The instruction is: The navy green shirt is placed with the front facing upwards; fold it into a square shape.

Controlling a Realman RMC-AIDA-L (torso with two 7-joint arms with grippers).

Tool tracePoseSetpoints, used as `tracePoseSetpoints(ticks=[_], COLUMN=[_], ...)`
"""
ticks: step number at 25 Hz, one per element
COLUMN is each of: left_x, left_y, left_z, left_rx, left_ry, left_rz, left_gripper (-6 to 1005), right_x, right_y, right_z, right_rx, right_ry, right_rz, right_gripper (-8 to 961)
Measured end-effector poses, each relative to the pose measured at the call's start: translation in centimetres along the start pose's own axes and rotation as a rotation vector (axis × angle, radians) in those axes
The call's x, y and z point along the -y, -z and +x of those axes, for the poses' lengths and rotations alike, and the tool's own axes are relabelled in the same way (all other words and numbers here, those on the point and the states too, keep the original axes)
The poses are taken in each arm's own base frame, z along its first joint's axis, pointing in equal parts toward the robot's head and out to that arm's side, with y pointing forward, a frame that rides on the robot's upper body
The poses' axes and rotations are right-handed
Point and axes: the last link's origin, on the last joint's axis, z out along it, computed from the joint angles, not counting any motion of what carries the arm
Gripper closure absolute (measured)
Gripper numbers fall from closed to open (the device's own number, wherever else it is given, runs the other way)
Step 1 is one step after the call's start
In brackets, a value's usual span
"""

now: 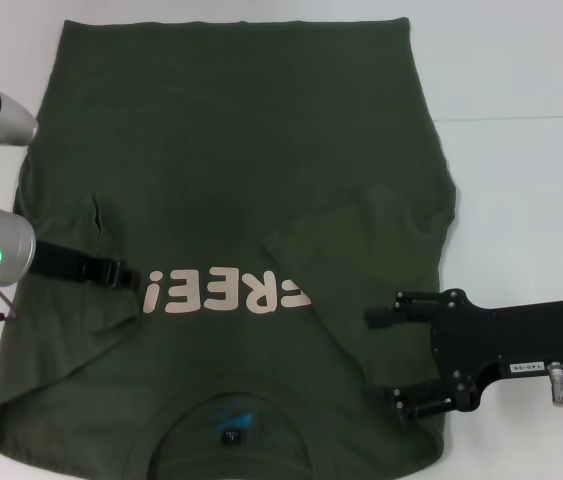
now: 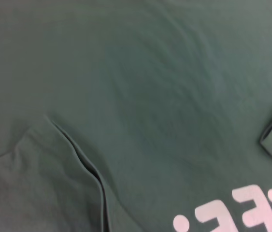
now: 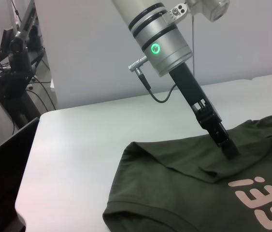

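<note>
shirt (image 1: 231, 170) lying front-up on table (image 1: 521, 60) | L tool (image 1: 129, 276) pressing folded sleeve, closure: cannot tell | R tool (image 1: 386, 355) hovering spread over R sleeve

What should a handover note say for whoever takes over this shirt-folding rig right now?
Left claw: down on the navy green shirt at its left sleeve fold, beside the lettering; grip not discernible.
Right claw: open, over the shirt's right shoulder.
Shirt: flat on the white table, front up, collar nearest the robot.
Done: both sleeves folded in over the chest.
Left: fold the body into a square.
</note>
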Motion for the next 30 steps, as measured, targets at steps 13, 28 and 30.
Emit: tracePoseSetpoints(ticks=[13, 28, 30], left_x=[1.6, 4.1, 3.9], left_y=[1.6, 1.8, 1.6], left_z=[0.4, -0.6, -0.6], left_rx=[-0.041, -0.021, -0.017], left_ry=[0.06, 0.033, 0.013], left_rz=[0.072, 0.26, 0.264], left_gripper=[388, 51, 51], right_x=[0.1, 0.1, 0.1], right_y=[0.2, 0.0, 0.0], right_z=[-0.1, -0.1, 0.0], right_rx=[-0.001, 0.001, 0.001], right_ry=[0.0, -0.003, -0.005], right_rz=[0.005, 0.004, 0.004], right_gripper=[40, 41, 41])
